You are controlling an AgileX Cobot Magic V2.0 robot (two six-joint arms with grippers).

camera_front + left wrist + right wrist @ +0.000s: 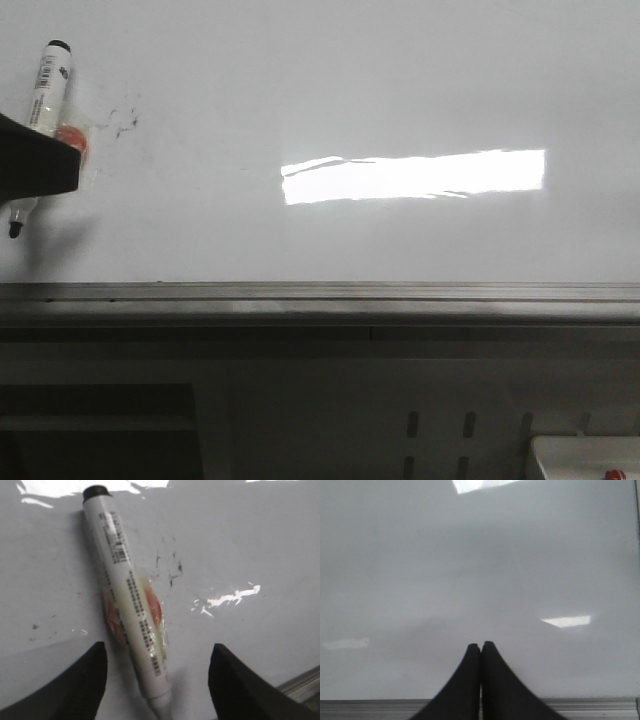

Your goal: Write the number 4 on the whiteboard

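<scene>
Lying flat on the whiteboard (400, 90) near its far left side, a white marker (45, 95) with a black end cap is seen, with its printed barrel running lengthwise and its dark tip (15, 230) pointed toward the grey rail (320, 292) along the board's lower edge. An orange and clear patch is wrapped around the marker's middle. The left gripper (157, 680) is held just over the marker's tip end with its black jaws spread wide on either side of the barrel, and no contact is visible. Small dark smudges (170, 572) are scattered on the board just beside the marker. No number 4 is drawn on the board. A bright strip of glare (415, 175) is reflected near the centre. The right gripper (480, 647) is pressed closed, fingertips together, empty, above bare board near the rail. A small white box (585, 458) is partly seen at the lower right.
</scene>
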